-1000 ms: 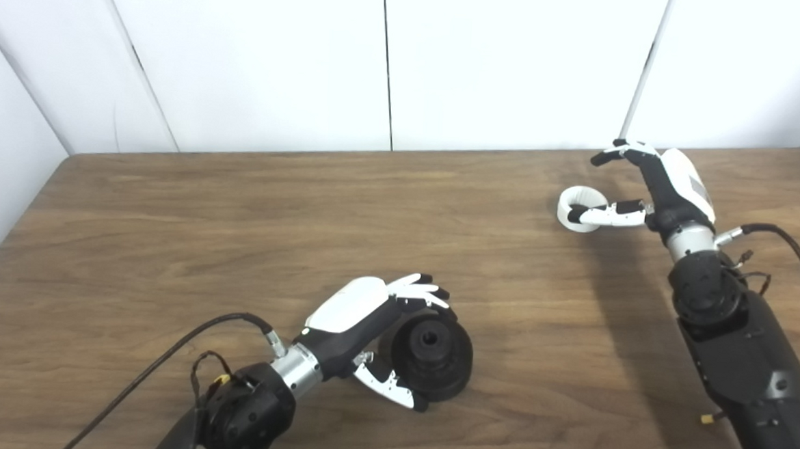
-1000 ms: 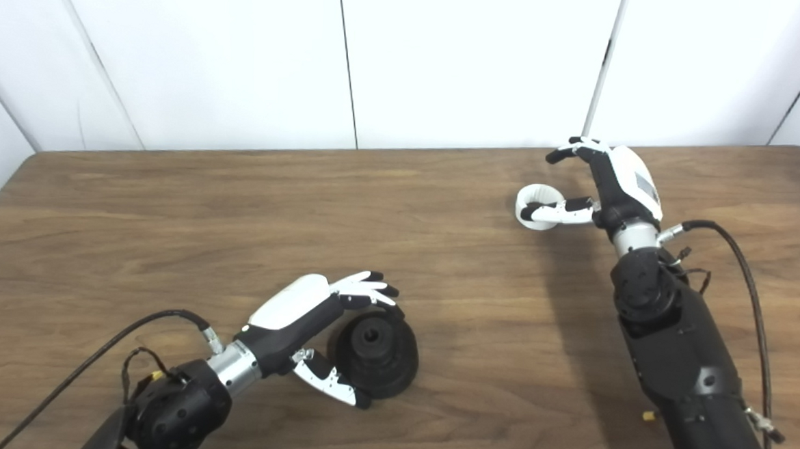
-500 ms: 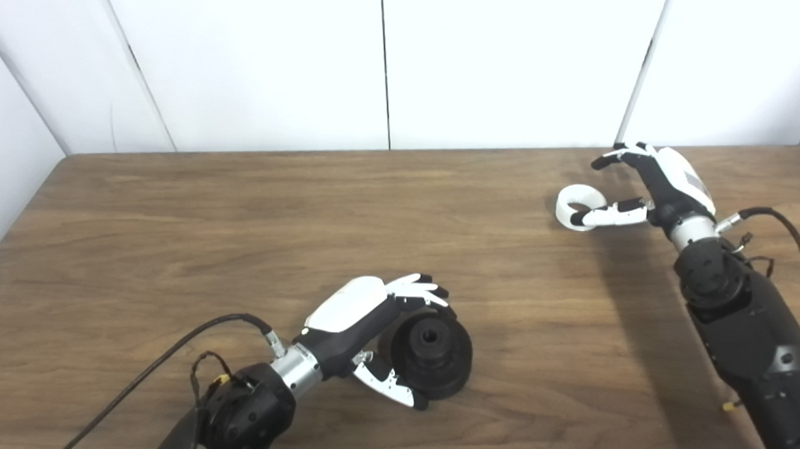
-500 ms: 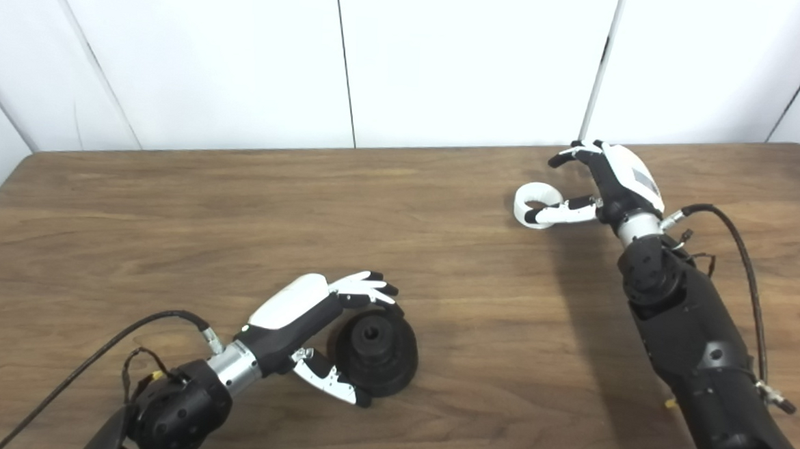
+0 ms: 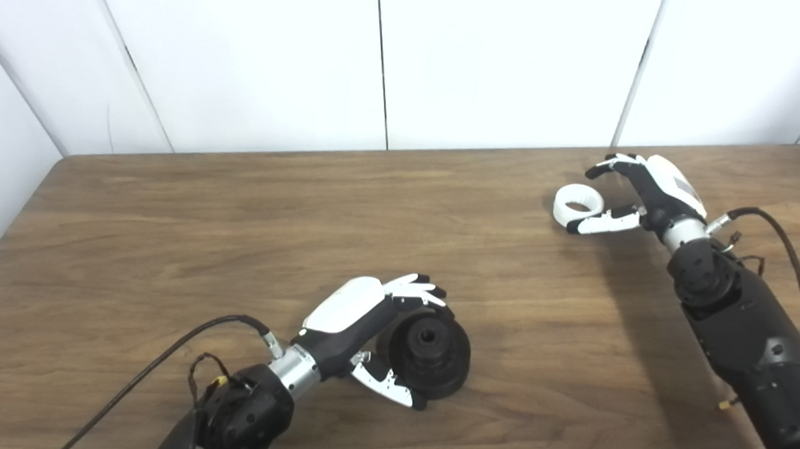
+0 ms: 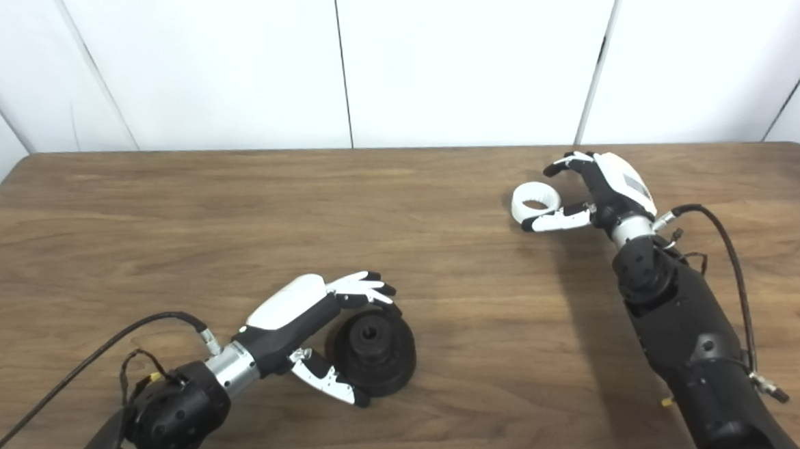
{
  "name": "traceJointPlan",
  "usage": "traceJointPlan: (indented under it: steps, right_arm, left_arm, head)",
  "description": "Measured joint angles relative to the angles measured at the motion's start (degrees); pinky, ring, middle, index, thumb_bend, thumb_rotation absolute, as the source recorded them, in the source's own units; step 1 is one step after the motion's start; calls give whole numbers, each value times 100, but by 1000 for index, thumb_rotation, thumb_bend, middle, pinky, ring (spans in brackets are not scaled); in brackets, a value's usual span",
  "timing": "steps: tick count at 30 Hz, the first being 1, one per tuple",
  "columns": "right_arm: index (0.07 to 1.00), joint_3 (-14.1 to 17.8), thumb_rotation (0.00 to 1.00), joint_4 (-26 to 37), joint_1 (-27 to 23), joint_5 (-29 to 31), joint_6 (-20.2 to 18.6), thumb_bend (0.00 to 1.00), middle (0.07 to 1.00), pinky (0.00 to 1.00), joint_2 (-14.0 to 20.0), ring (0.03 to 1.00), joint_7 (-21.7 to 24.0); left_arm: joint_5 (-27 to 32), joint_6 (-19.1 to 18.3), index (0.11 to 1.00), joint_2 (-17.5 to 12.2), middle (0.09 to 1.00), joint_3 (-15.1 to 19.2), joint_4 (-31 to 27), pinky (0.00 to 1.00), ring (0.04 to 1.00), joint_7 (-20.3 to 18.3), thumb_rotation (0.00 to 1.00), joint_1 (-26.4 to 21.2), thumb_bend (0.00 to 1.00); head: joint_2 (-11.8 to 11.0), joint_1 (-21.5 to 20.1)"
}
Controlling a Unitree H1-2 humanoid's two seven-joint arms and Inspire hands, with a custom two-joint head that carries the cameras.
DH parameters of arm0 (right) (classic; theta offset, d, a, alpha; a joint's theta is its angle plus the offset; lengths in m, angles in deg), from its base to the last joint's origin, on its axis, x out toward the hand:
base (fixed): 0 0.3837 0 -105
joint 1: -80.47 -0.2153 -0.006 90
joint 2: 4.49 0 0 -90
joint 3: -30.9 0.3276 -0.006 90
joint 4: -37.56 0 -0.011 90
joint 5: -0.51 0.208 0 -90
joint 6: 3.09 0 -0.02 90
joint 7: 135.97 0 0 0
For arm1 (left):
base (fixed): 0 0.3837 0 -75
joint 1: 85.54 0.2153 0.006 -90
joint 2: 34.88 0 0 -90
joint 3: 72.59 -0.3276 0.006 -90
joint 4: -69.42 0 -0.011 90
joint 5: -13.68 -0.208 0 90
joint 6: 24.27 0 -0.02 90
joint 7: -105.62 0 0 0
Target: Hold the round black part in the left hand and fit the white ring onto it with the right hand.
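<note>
The brown wooden table (image 5: 167, 226) ran back to the white panelled wall (image 5: 381, 59) at 12 o'clock. The round black part (image 5: 427, 352) sat on the table near the front edge, about 6 o'clock of centre. The left hand (image 5: 374, 332) lay at its 9 o'clock, fingers over its far rim and thumb along its near rim. The white ring (image 5: 577, 205) lay far back at 2 o'clock, well apart from the part. The right hand (image 5: 638, 196) stood at the ring's 3 o'clock, thumb just beside its near edge.

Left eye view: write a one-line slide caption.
Left hand grips the round black part on the table; open right hand brackets the white ring.
</note>
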Motion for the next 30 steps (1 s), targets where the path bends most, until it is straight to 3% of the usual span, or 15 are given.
traceJointPlan:
  steps: [15,28,30]
  right_arm:
    - [709,-95,306,-243,-61,5,47,945,902,979,-72,975,20]
    - [616,-136,242,-344,-63,-29,277,893,861,909,-142,937,-249]
    - [589,-134,192,-361,-63,-27,309,862,853,910,-145,931,-281]
  left_arm:
    - [0,-1,493,12,881,10,0,874,962,-1,75,10,523]
    - [0,-13,493,31,882,16,-1,873,962,0,75,31,523]
    - [0,-26,493,35,885,17,-6,878,965,0,76,35,523]
  head:
    - [18,18]
    - [44,26]
    - [44,35]
